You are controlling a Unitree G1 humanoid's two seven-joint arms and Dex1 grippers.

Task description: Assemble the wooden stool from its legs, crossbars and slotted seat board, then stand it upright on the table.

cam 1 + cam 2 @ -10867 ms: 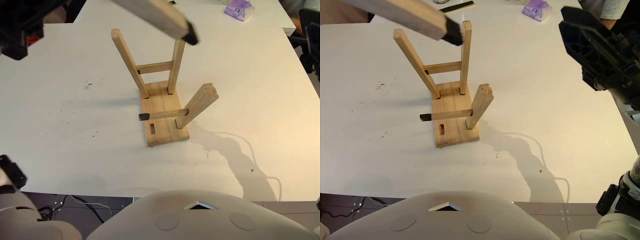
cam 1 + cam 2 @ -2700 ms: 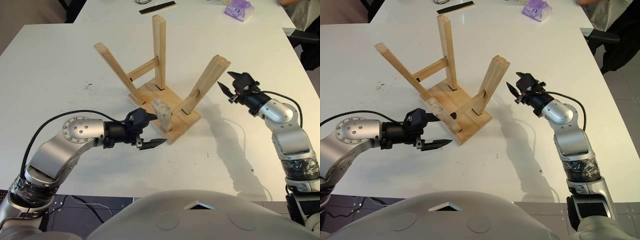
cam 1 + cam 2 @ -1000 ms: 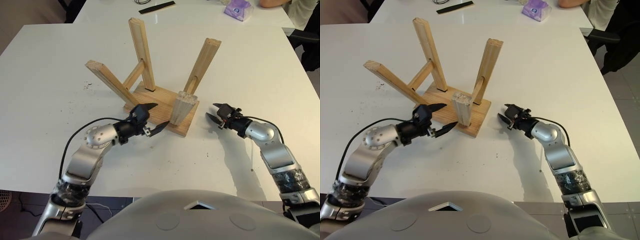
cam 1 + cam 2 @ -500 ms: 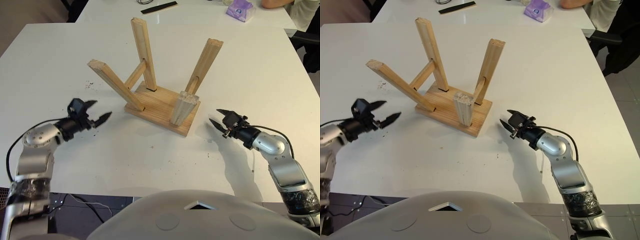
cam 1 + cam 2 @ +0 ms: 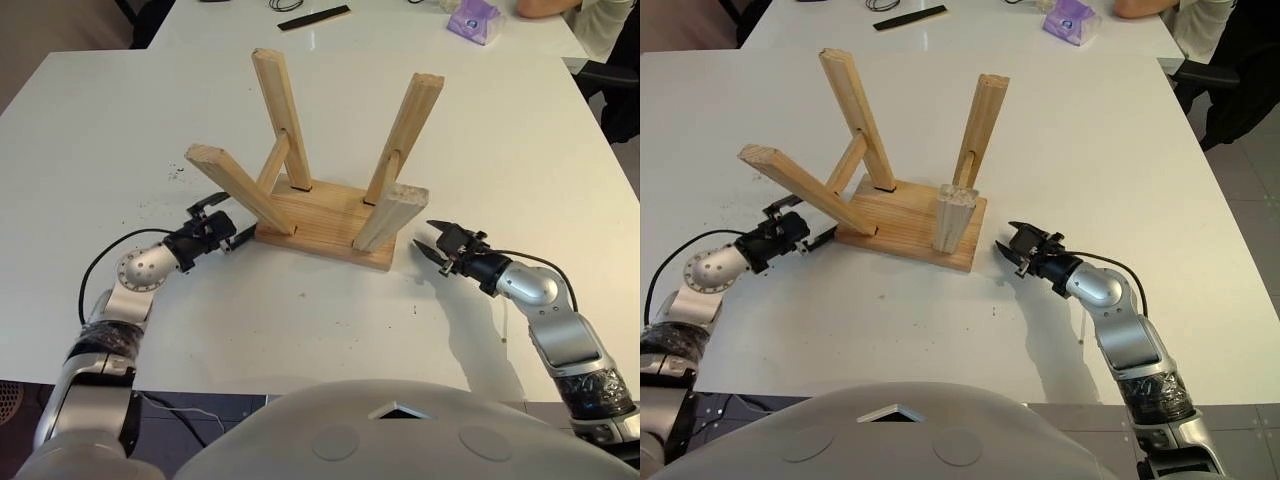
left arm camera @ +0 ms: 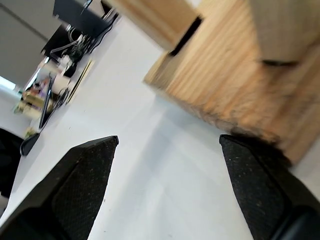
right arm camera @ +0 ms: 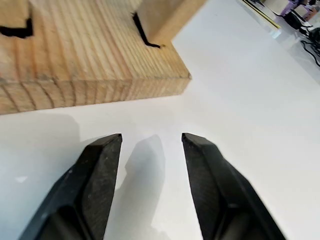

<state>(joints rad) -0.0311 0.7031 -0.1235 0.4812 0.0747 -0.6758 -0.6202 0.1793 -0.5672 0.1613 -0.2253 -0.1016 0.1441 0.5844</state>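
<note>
The wooden stool stands upside down on the white table, its slotted seat board (image 5: 325, 222) flat on the surface. Several legs rise from the board: a tall one (image 5: 280, 110) at the back left, another (image 5: 405, 125) at the back right, a strongly tilted one (image 5: 232, 180) at the front left and a short leaning one (image 5: 387, 214) at the front right. A crossbar (image 5: 272, 166) joins the two left legs. My left gripper (image 5: 226, 231) is open at the board's left end, with the board corner (image 6: 235, 85) just ahead of it. My right gripper (image 5: 434, 246) is open, just off the board's right end (image 7: 75, 60).
A purple pack (image 5: 474, 18) and a flat black strip (image 5: 315, 16) lie at the table's far side. Dark specks (image 5: 178, 173) dot the table left of the stool. The near table edge (image 5: 300, 388) runs close below both arms.
My left gripper has come in from the left to the seat board's left end. The stool has turned by about a quarter turn on the table. The right gripper has come down close to the table.
</note>
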